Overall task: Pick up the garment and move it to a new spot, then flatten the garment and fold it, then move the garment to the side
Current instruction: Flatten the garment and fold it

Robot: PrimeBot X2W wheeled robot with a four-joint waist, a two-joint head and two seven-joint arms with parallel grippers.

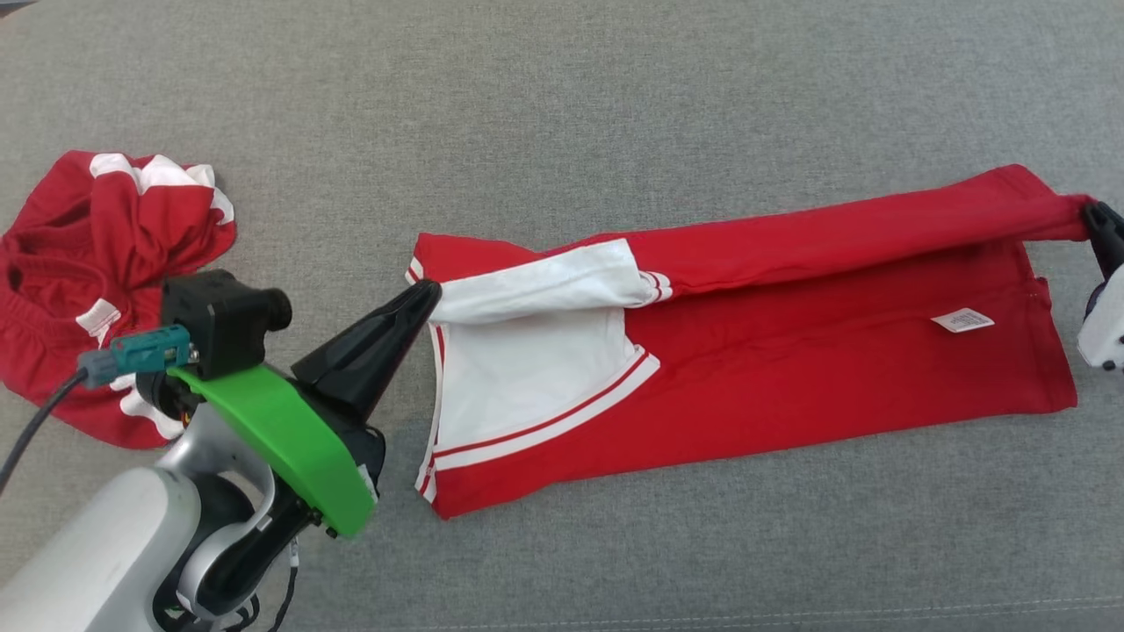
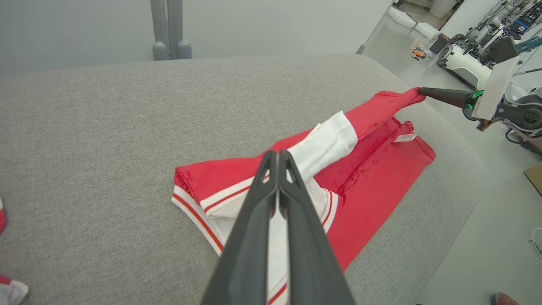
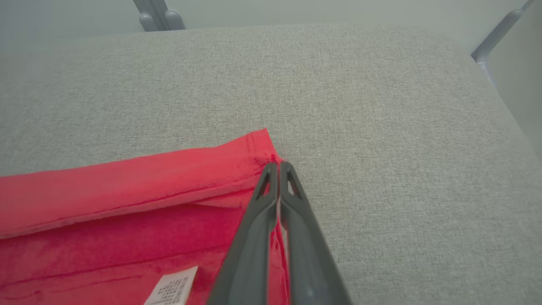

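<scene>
The garment [image 1: 790,351] is a red shirt with white, red-striped sleeves, lying lengthwise on the grey cushion [image 1: 562,105]. Its far long edge is folded over toward me and stretched between both grippers. My left gripper [image 1: 430,294] is shut on the garment at the white sleeve end. The left wrist view has the closed gripper [image 2: 277,154] over the white sleeve [image 2: 326,146]. My right gripper [image 1: 1093,215] is shut on the garment's red hem corner, and its gripper [image 3: 277,165] pinches the garment [image 3: 127,190] there. A white label [image 1: 963,320] faces up near the hem.
A second red and white garment [image 1: 97,263] lies crumpled at the cushion's left. The cushion's rounded edge [image 2: 457,140] drops to the floor just past the hem. Other robots [image 2: 465,63] stand on the floor beyond. Bare cushion lies beyond the shirt and in front of it.
</scene>
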